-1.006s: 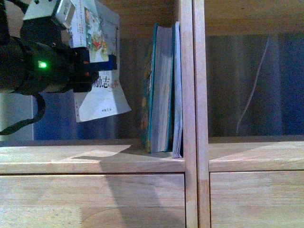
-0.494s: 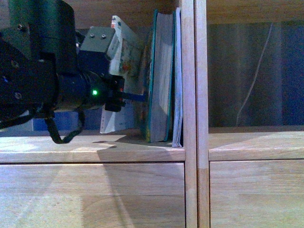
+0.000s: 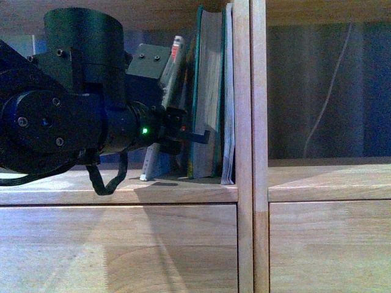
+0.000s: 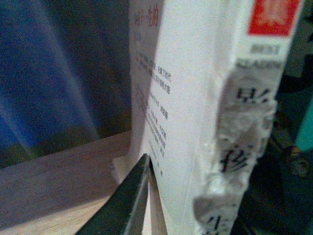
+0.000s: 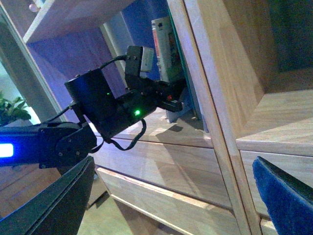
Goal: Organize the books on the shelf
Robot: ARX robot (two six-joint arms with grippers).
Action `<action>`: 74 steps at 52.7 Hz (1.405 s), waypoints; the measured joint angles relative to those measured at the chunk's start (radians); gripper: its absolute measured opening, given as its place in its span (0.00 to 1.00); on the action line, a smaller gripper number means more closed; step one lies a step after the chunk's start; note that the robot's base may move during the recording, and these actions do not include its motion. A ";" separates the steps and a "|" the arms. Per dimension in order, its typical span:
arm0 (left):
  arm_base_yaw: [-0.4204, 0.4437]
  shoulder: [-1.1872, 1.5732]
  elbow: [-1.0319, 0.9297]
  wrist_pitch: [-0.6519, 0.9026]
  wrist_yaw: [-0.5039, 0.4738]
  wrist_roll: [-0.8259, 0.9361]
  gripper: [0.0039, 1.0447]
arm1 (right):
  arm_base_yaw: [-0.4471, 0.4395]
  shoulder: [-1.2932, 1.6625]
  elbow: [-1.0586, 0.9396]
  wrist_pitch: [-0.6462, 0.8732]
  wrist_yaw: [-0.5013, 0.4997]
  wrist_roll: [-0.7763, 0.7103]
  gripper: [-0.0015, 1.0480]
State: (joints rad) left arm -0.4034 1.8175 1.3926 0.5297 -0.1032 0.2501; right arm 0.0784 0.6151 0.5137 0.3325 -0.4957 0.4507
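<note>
My left gripper (image 3: pixel 183 131) is shut on the thin white paperback (image 3: pixel 172 61) and holds it nearly upright in the shelf (image 3: pixel 122 192) compartment. Its lower corner touches the shelf board, and it sits just left of the thick teal book (image 3: pixel 208 91). The slim grey booklet (image 3: pixel 228 122) stands between the teal book and the upright. In the left wrist view the paperback (image 4: pixel 186 98) fills the frame, its red-marked spine faces the camera, and one dark finger (image 4: pixel 132 196) presses on its cover. My right gripper (image 5: pixel 171 210) is open and empty, out in front of the bookcase.
A thick wooden upright (image 3: pixel 250 122) divides the book compartment from the open-backed compartment to the right (image 3: pixel 324 91). Plain wooden front panels (image 3: pixel 122 244) lie below the shelf board. In the right wrist view my left arm (image 5: pixel 107 112) reaches into the compartment.
My left arm has moved right and lower with the paperback. The book has turned from cover-on and tilted to nearly upright, edge-on, close beside the teal book.
</note>
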 joint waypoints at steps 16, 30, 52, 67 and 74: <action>-0.008 -0.134 -0.123 0.046 0.018 -0.040 0.80 | 0.000 0.000 0.000 0.000 0.000 0.000 0.93; 0.043 -0.452 -0.405 0.020 0.173 -0.216 0.93 | 0.000 0.000 0.000 0.000 0.000 0.000 0.93; 0.169 -0.939 -0.772 -0.211 0.092 -0.349 0.80 | 0.015 -0.003 0.006 -0.033 0.070 -0.027 0.91; 0.246 -1.107 -1.034 -0.177 -0.039 -0.267 0.29 | 0.048 -0.142 -0.163 -0.216 0.616 -0.409 0.43; 0.278 -1.163 -1.112 -0.161 -0.018 -0.264 0.09 | -0.027 -0.193 -0.238 -0.197 0.513 -0.430 0.23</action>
State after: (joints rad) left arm -0.1257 0.6548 0.2802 0.3687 -0.1207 -0.0143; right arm 0.0509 0.4217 0.2760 0.1352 0.0170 0.0212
